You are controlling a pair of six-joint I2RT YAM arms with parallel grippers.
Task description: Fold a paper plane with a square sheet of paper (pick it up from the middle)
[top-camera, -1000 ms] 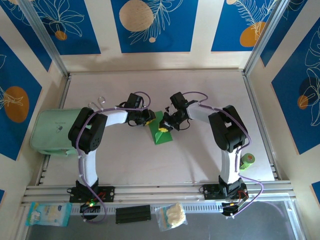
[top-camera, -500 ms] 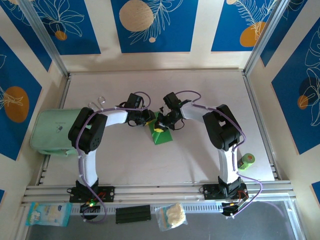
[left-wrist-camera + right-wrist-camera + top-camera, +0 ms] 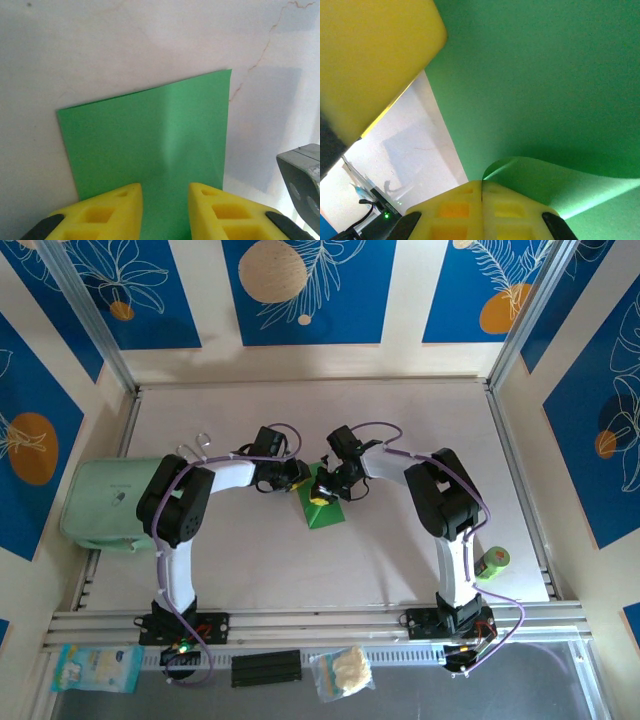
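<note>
Item: the square sheet of paper [image 3: 326, 514] lies mid-table [image 3: 250, 560], between the two arm heads and touched by both. From above, its long axis runs far to near on a slight slant, with the narrower end far and the broader end near.

Left gripper [image 3: 165, 212]: pads parted, set down on the sheet astride a faint centre crease that runs straight ahead of it.

Right gripper [image 3: 482, 210]: clenched, with a curled flap rising right at its tips, apparently pinched.

Judgement: the right arm is better placed to carry the flap over, while the left pins the sheet.
</note>
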